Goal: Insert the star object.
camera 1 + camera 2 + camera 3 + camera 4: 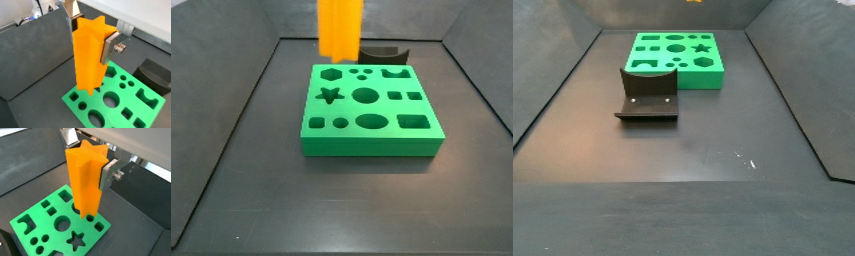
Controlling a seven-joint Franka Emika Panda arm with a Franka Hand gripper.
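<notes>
No readable writing or logos on anything I can see from my end, so nothing to report there. Up close in both wrist views, the gripper (93,37) is clamped on the star object (89,57), holding it upright by its upper part; one silver finger (111,170) with its bolt sits flat against the prism's side, the other finger shows at its upper left side. The star's lower end hangs just above the green block (50,230), apart from it, not in any hole. The star-shaped hole (77,241) is open and a bit off from the tip. In a side view the orange prism (339,27) comes down from 12 o'clock over the block's (372,115) far edge, the arm itself out of shot. Past that sits the dark grey curved piece (382,52); in a side view it sits nearer than the block (648,93).
</notes>
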